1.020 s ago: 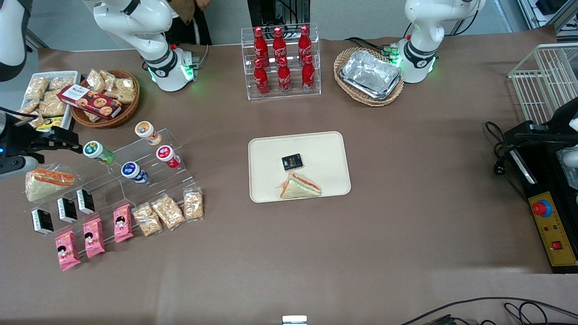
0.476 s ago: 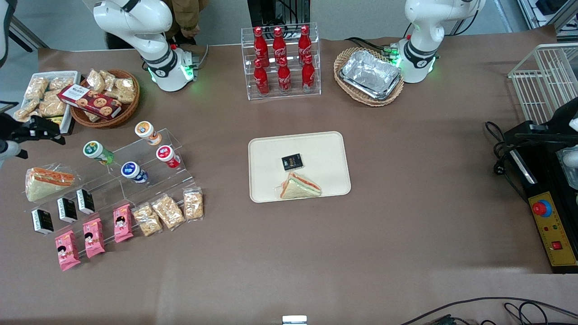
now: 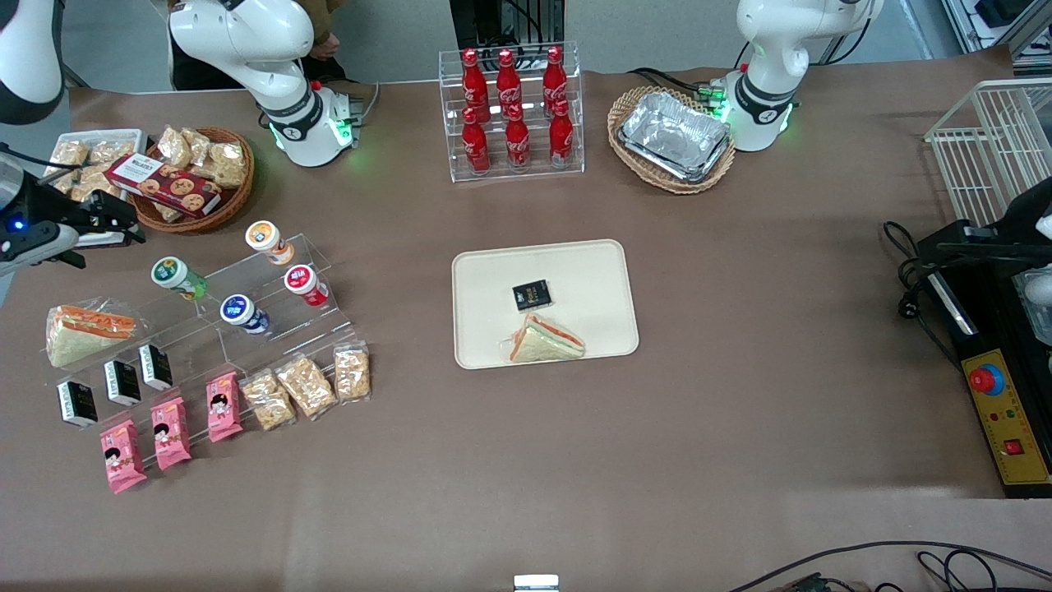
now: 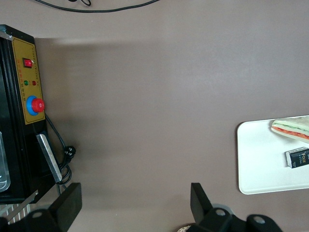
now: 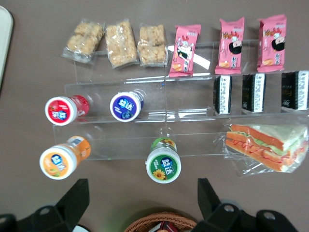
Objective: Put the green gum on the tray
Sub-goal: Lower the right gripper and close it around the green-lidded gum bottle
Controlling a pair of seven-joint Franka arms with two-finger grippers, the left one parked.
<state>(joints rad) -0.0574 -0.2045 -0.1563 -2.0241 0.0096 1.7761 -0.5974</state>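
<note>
The green gum [image 3: 177, 277] is a small green bottle with a white lid, lying on the top step of a clear acrylic stand [image 3: 271, 308]. In the right wrist view the green gum [image 5: 163, 163] points its lid at the camera. My gripper [image 3: 131, 230] hangs open and holds nothing, a little farther from the front camera than the gum, between it and a wicker basket. In the wrist view the gripper [image 5: 142, 198] has its fingers spread wide, one to each side of the gum and short of it. The cream tray [image 3: 493, 288] lies mid-table, holding a sandwich and a small black packet.
Orange [image 5: 62, 159], red [image 5: 64, 108] and blue [image 5: 126, 106] bottles share the stand. A wrapped sandwich [image 5: 265, 145], black packets, pink packets and snack bars lie around it. The wicker snack basket [image 3: 193, 177] is close to the gripper. A cola rack [image 3: 511, 111] stands farther back.
The gripper swung out toward the table's edge, then came back in. It now sits farther from the front camera, closer to the wicker basket. The gum has not moved.
</note>
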